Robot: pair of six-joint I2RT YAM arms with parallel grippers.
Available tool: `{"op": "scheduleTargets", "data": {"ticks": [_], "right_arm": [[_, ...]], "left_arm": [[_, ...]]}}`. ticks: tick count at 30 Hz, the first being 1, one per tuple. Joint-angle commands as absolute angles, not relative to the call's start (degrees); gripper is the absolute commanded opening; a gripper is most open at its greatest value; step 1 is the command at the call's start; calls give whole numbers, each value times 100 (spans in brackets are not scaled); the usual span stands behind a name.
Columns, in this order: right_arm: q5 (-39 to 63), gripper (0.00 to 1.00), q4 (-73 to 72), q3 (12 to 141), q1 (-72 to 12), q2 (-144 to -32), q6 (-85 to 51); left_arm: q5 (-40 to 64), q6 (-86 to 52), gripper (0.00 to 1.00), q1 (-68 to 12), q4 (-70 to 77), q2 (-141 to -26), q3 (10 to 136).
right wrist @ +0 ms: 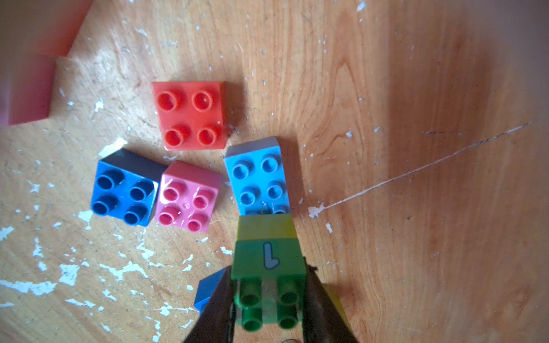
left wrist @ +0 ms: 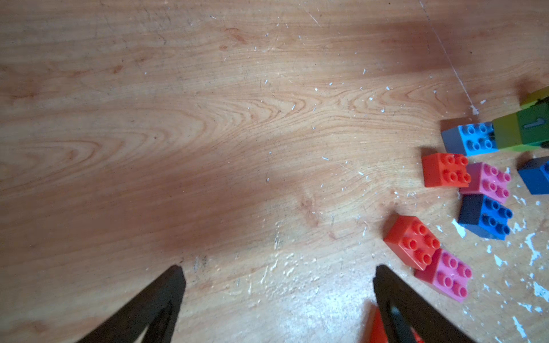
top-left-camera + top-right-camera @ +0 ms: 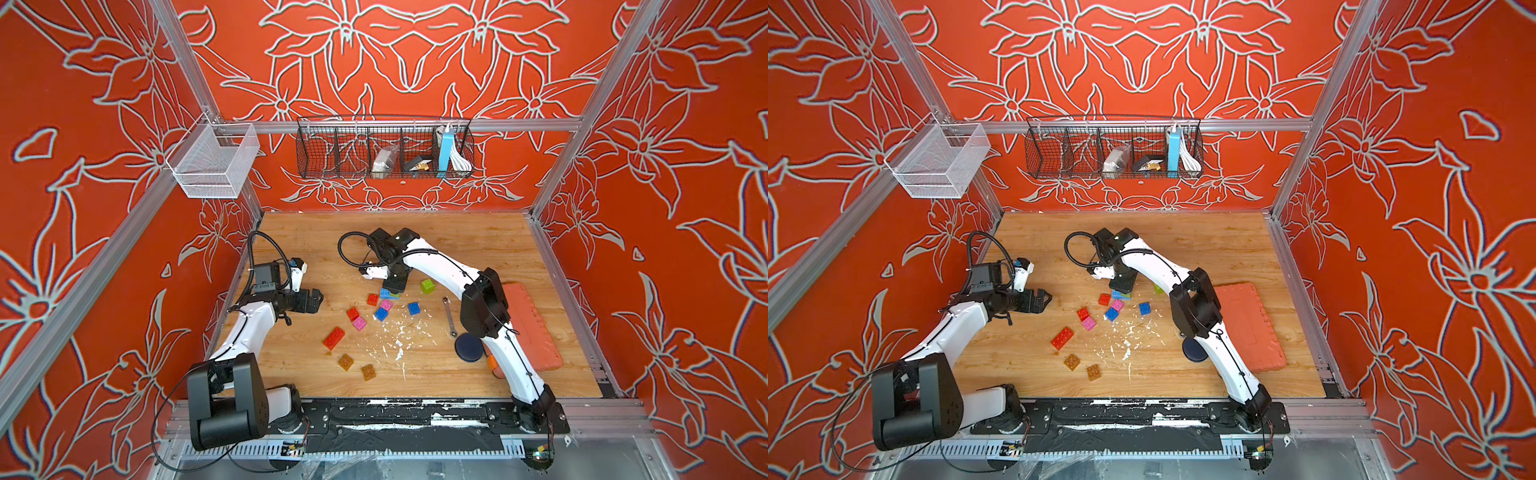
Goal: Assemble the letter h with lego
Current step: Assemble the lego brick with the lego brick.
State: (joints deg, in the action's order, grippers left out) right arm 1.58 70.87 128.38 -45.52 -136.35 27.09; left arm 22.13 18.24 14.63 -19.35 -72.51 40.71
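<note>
We read the right gripper [image 1: 268, 271] best in its own wrist view: jaws clamped on a green brick [image 1: 269, 255] w/ a printed 1, studs toward the cam. Under it is a lime brick [image 1: 266, 227], which seems seated on the end of a light-blue long brick [image 1: 257, 181]. Both top views hide that stack, since the gripper body covers all but a sliver of light blue. Just beside it in the wrist view are a red square brick [image 1: 190, 114], a pink brick [image 1: 188, 196] & a dark-blue brick [image 1: 124, 187], the last two touching.

The left gripper [image 2: 278, 270] has its jaws spread wide w/ nothing btwn them, over bare wooden table [image 2: 148, 118]. Its view catches most of the cluster, along its right side.

Only from above do we get the whole long red brick [image 3: 333, 337], an amber brick [image 3: 345, 361] & a second amber brick [image 3: 368, 372] nearer the arm bases. A lime cube [image 3: 427, 286] & a lone blue brick [image 3: 414, 308] sit past the cluster. A wrench [image 3: 450, 316], a dark disc [image 3: 467, 349] & an orange tool case [image 3: 530, 328] lie by the right arm, apart from the lego.
</note>
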Motion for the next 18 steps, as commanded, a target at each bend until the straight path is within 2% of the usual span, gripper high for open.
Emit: {"op": "scheduleTargets", "data": {"ticks": [1, 10, 18], "right_arm": [[343, 21, 7458, 13030, -4518, -13636, 2831], [246, 20, 6991, 12618, -4491, -13506, 3473], [742, 22, 7224, 12653, -4482, -13644, 4185]], "left_arm": [[2257, 1915, 100, 1479, -2072, -7287, 4182], [2259, 1918, 100, 1477, -2087, -7353, 4215], [2252, 1917, 100, 1477, -2118, -7376, 4240]]}}
